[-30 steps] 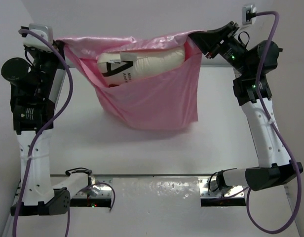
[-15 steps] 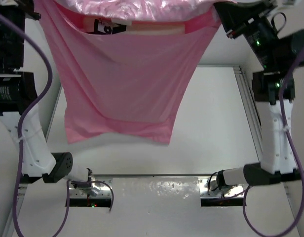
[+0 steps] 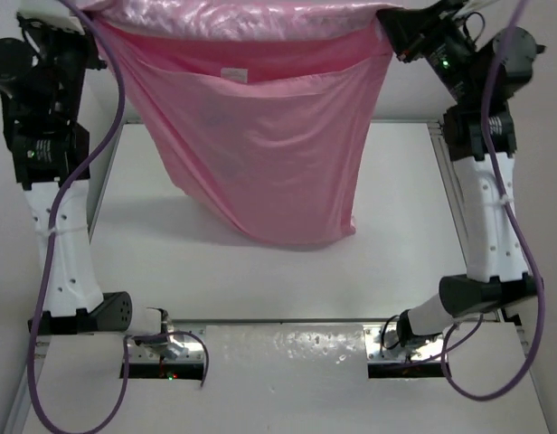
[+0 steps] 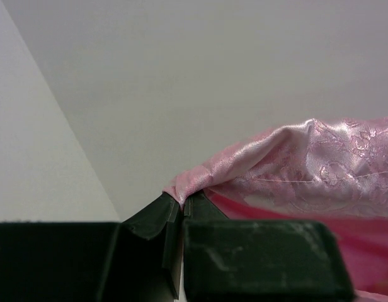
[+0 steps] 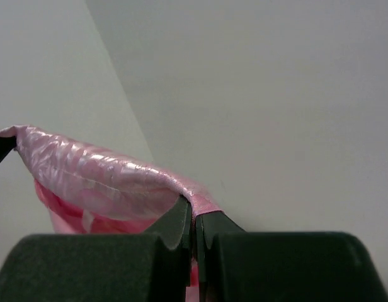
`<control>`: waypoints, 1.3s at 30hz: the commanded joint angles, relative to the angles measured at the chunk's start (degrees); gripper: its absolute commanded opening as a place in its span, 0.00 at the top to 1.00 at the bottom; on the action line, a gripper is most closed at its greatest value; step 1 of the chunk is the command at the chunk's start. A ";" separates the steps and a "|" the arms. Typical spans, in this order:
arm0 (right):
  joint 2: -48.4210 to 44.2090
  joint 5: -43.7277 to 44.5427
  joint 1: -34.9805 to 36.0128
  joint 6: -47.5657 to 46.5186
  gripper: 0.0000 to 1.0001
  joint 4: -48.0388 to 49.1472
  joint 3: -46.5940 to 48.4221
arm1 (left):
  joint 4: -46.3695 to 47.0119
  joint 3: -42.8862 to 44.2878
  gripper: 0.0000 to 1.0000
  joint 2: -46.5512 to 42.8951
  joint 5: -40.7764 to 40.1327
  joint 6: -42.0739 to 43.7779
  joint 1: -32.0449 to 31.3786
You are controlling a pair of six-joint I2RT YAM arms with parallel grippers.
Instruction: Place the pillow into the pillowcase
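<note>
The pillowcase (image 3: 260,145) is hanging in the air between the two grippers, high above the white table (image 3: 414,208), with its top edge stretched from one side to the other. The left gripper (image 4: 181,204) is pinching the left top corner of the pink satin. Its fingers are pressed together on the fabric, and a small fold is coming out just above the tips. The right gripper (image 5: 194,214) is doing the same on the right top corner, with its fingers closed tightly on a thin strip of the fabric.

From above, the sack is falling down wide and loose, narrowing toward its lowest corner on the right. I cannot tell if this corner is touching the table. A small white label (image 3: 231,70) is showing near the top of the front side.

The pillow is not showing plainly in any view, and only a faint darker area is appearing through the satin. Both arms, the left arm (image 3: 57,217) and the right arm (image 3: 486,199), are standing tall at the table sides.
</note>
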 commanded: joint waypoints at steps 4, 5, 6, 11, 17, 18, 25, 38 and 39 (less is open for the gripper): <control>3.06 0.23 -0.95 1.91 1.00 0.08 5.80 | -0.28 0.60 1.00 -0.61 -1.98 0.75 2.01; 2.71 0.32 -0.95 1.83 1.00 0.08 5.89 | -0.11 0.60 1.00 -0.61 -1.98 0.83 2.11; 2.45 0.32 -1.21 1.74 1.00 0.08 5.72 | 0.24 0.78 1.00 -0.61 -2.24 0.92 2.63; 1.74 1.20 -2.09 1.56 1.00 2.27 5.10 | 0.69 1.66 1.00 0.62 -0.76 0.22 3.25; 7.71 -0.47 -3.23 4.89 1.00 2.63 6.33 | -0.63 -1.15 1.00 3.87 1.88 -1.97 3.25; 9.80 -0.91 -3.32 5.42 1.00 2.89 6.51 | -0.98 -1.68 1.00 4.83 2.75 -2.41 3.25; 22.36 -2.15 -3.32 11.57 1.00 5.96 8.35 | -4.24 -5.73 1.00 13.70 5.05 -4.09 2.37; 36.83 21.67 -3.76 13.52 1.00 24.42 22.77 | 21.91 22.06 1.00 38.86 4.09 -13.14 -0.61; 35.85 22.29 -3.76 11.77 1.00 25.21 22.85 | 23.52 24.92 1.00 38.25 3.82 -13.05 -0.79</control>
